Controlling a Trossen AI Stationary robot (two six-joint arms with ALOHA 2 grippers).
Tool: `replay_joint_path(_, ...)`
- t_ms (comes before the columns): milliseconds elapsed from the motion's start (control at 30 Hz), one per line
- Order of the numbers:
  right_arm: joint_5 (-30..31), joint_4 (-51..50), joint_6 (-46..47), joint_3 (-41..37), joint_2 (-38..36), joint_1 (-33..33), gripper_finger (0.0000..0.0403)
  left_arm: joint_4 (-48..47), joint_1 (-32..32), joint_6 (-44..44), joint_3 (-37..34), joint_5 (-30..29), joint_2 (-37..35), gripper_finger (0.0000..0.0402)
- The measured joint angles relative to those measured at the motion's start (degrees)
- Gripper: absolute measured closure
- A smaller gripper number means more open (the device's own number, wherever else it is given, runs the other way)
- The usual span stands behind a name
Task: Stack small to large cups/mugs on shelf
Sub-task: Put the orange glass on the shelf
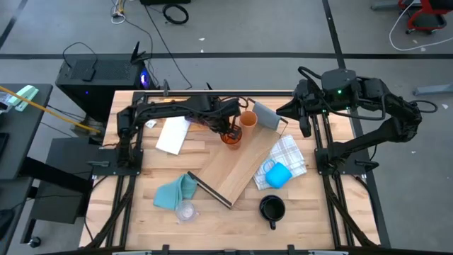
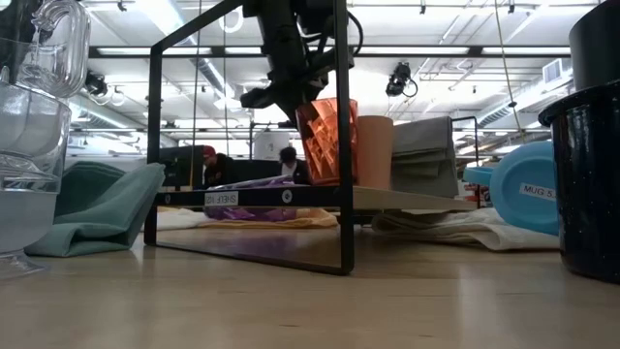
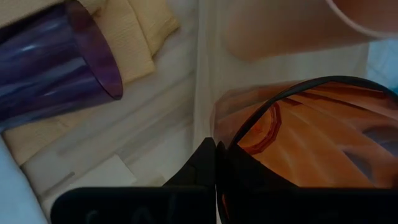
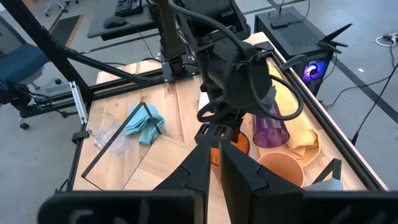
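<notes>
The shelf (image 1: pixel 241 170) lies slantwise on the table's middle, a grey cloth hanging over its far end frame. A tan cup (image 1: pixel 248 119) stands upright on the shelf's far end. Next to it is the amber cup (image 2: pixel 327 141), with my left gripper (image 1: pixel 230 133) shut on it from above. A purple tumbler (image 3: pixel 56 62) lies on its side on a yellow cloth (image 3: pixel 143 37) beside the shelf. A light blue mug (image 1: pixel 277 173) lies on the white checked cloth. A black mug (image 1: pixel 272 207) and clear cups (image 1: pixel 185 210) stand near the front edge. My right gripper (image 4: pixel 212 180) hangs slightly open and bare, high at the far right. My left gripper pinches the amber cup's wall at its rim (image 3: pixel 239 134), one finger inside the cup and one outside. The fingers come steeply from above, pointing down. The cup stays upright, mouth up, over the shelf's far end; whether its base rests on the board, I cannot tell.
A teal cloth (image 1: pixel 173 191) lies at the shelf's near end and a white paper sheet (image 1: pixel 172 134) at the far left. The shelf's black end frame (image 2: pixel 247 136) stands at its near end. People sit in the room beyond the table (image 2: pixel 208 165).
</notes>
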Motion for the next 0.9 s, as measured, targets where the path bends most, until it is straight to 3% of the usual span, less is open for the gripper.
replay_joint_path(900, 0.01, -0.55, 0.29, 0.0, -0.09, -0.02, 0.0362, 4.2, 0.17, 2.01, 0.24, 3.56, 3.48, 0.0389)
